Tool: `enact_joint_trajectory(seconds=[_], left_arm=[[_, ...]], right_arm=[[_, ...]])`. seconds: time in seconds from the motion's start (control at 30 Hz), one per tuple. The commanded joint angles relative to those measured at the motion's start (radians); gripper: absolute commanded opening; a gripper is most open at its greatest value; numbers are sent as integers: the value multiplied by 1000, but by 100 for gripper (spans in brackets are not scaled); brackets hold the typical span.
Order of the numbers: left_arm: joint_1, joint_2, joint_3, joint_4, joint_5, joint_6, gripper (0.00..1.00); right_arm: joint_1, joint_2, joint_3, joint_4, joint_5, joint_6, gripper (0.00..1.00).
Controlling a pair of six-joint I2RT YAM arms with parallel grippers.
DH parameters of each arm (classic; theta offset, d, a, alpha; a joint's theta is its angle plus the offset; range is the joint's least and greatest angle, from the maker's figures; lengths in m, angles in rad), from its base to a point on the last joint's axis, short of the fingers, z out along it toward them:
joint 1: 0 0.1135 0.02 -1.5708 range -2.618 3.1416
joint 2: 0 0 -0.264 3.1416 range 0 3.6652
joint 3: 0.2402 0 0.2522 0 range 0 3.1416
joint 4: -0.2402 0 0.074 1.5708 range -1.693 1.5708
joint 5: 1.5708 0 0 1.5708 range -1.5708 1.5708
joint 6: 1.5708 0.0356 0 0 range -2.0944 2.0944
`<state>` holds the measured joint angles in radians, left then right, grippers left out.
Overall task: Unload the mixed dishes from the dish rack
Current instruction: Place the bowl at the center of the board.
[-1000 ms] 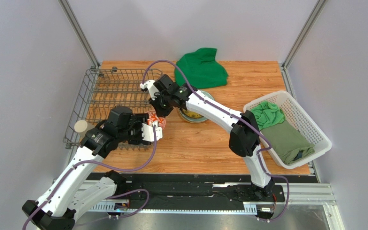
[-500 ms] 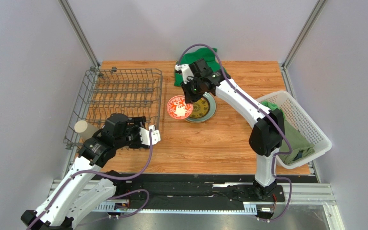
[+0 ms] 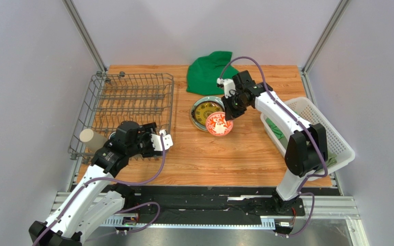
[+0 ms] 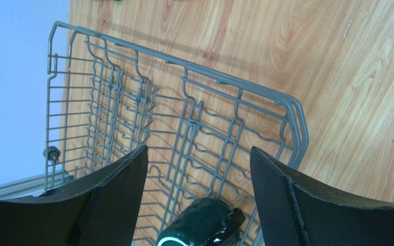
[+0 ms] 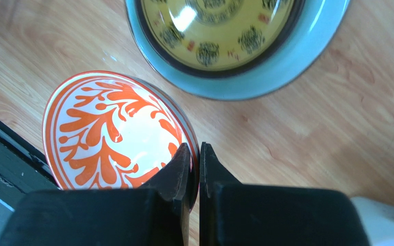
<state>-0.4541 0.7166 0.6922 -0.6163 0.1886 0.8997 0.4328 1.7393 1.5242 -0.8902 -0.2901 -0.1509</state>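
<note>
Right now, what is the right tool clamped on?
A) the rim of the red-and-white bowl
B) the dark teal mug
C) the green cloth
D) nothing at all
A: in the right wrist view the right tool is pinched shut on the rim of the red-and-white bowl, while the dark teal mug lies in the dish rack.

Bottom edge crops the dark teal mug (image 4: 196, 225).
</note>
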Motion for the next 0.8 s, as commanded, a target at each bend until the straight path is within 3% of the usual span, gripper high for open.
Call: enact_joint_trajectory(seconds=[0.0, 0.33, 0.77], left_arm=[[25, 7, -11, 99, 58, -65, 82], [40, 33, 27, 187, 83, -162, 85], [48, 53, 66, 233, 54, -245, 88]], right_arm=[[-23, -127, -111, 63, -37, -44, 0], [-103, -237, -369, 201, -80, -114, 0], [-123, -126, -388, 283, -101, -177, 0]])
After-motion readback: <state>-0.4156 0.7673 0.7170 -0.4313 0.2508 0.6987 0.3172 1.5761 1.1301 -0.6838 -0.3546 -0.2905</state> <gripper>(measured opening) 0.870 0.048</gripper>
